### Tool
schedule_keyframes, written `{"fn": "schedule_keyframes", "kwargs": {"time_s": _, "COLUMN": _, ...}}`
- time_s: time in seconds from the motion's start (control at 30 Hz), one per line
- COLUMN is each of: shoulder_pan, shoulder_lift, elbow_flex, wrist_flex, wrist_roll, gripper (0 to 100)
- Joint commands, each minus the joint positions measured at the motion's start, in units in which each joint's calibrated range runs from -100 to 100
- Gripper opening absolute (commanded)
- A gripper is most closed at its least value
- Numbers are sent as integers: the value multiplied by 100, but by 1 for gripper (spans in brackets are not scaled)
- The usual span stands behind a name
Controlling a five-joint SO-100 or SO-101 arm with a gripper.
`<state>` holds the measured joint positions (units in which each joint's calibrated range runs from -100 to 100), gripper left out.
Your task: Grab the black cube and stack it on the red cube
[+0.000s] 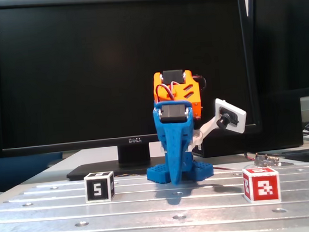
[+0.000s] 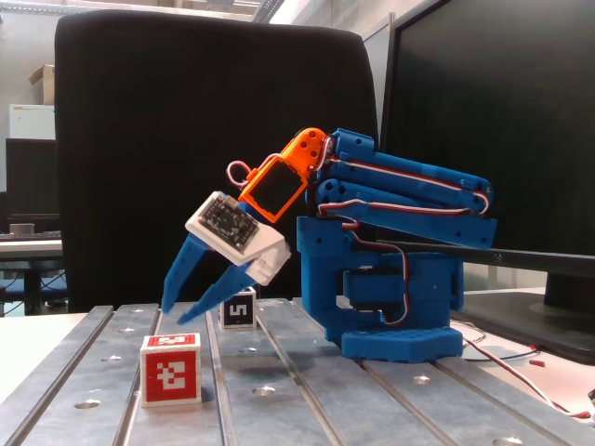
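Two cubes flank the tool (image 1: 174,182), open-fingered and empty above the table (image 1: 150,212): black cube (image 1: 99,187) to its left, red cube (image 1: 261,184) right, front fixed view.

A big black screen (image 1: 119,70) stands at the back of the shiny metal tabletop (image 1: 55,218) — and a black chair (image 2: 204,139) sits behind it.

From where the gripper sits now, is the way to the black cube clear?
Probably yes. The gripper hangs open above the plate, between the two cubes in a fixed view. The black cube stands alone on bare metal at the left there, nothing touching it; the red cube is off on the other side.
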<state>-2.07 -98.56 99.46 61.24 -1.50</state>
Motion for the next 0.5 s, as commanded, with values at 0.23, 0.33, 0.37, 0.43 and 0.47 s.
{"fn": "schedule_keyframes", "kwargs": {"time_s": 0.23, "shoulder_pan": 19, "shoulder_lift": 48, "elbow_flex": -235, "wrist_flex": -279, "wrist_roll": 18, "gripper": 5}}
{"fn": "schedule_keyframes", "kwargs": {"time_s": 0.33, "shoulder_pan": -10, "shoulder_lift": 65, "elbow_flex": -398, "wrist_flex": -271, "wrist_roll": 18, "gripper": 5}}
{"fn": "schedule_keyframes", "kwargs": {"time_s": 0.37, "shoulder_pan": -18, "shoulder_lift": 65, "elbow_flex": -452, "wrist_flex": -262, "wrist_roll": 18, "gripper": 5}}
{"fn": "schedule_keyframes", "kwargs": {"time_s": 0.43, "shoulder_pan": -18, "shoulder_lift": 224, "elbow_flex": -597, "wrist_flex": -228, "wrist_roll": 34, "gripper": 5}}
{"fn": "schedule_keyframes", "kwargs": {"time_s": 0.47, "shoulder_pan": -18, "shoulder_lift": 374, "elbow_flex": -733, "wrist_flex": -228, "wrist_roll": 86, "gripper": 5}}
